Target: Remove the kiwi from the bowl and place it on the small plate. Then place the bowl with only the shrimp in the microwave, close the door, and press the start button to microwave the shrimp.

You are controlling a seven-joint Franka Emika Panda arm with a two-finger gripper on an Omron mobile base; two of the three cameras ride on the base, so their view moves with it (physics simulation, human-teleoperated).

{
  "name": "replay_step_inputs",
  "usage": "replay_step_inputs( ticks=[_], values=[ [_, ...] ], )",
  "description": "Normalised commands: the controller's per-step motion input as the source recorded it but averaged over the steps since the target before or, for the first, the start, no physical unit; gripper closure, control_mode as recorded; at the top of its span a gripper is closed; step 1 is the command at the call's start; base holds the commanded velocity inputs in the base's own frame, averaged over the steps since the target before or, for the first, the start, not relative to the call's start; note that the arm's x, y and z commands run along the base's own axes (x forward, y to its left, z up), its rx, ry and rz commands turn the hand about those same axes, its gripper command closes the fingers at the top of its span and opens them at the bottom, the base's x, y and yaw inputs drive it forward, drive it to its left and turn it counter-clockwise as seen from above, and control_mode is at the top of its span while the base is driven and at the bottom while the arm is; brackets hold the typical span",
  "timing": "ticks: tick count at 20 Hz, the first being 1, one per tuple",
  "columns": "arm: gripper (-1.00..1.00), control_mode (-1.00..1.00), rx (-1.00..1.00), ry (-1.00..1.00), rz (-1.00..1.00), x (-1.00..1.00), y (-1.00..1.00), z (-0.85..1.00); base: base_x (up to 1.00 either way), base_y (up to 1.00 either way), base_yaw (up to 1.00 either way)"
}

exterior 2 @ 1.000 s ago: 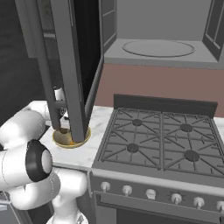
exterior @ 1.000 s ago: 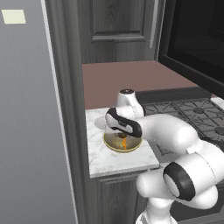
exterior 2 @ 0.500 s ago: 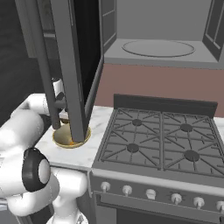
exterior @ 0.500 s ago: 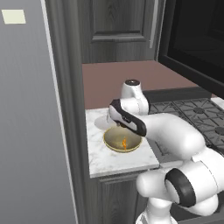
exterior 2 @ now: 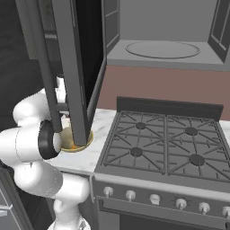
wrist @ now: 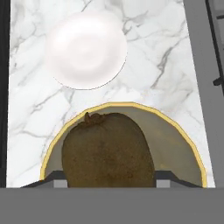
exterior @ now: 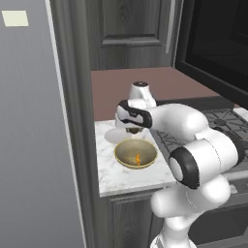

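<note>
Marble counter (wrist: 166, 74) bears bowl (exterior: 135, 154) and small plate (wrist: 86, 49).

- One bowl (exterior: 135, 154), tan-gold, on the marble counter (exterior: 109, 172).
- One shrimp (exterior: 138, 159), orange, inside the bowl.
- One kiwi (wrist: 107, 148), brown, above the bowl, held between the fingers of the one end effector (exterior: 133, 129).
- One small plate (wrist: 86, 49), whitish, on the counter just beyond the bowl.
- One microwave (exterior 2: 164, 33), above and beyond the bowl, with one round glass turntable (exterior 2: 162, 49) inside.
- One door (exterior 2: 72, 63) on the microwave, swung open above the bowl, with one long grey bar handle (exterior 2: 47, 81).
- One stove (exterior 2: 164, 143) beside the bowl, with four burners.
- Six knobs (exterior 2: 154, 199) in a row along the stove's front.
</note>
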Motion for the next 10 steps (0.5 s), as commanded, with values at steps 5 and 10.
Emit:
replay_step_inputs(
  ticks=[5,10],
  values=[
    [1.0,-1.0,0.0,0.1,0.0,0.6,0.04,-0.4,0.0,0.0,0.0],
    [1.0,-1.0,-0.03,0.13,0.0,0.55,0.19,-0.53,0.0,0.0,0.0]
  ],
)
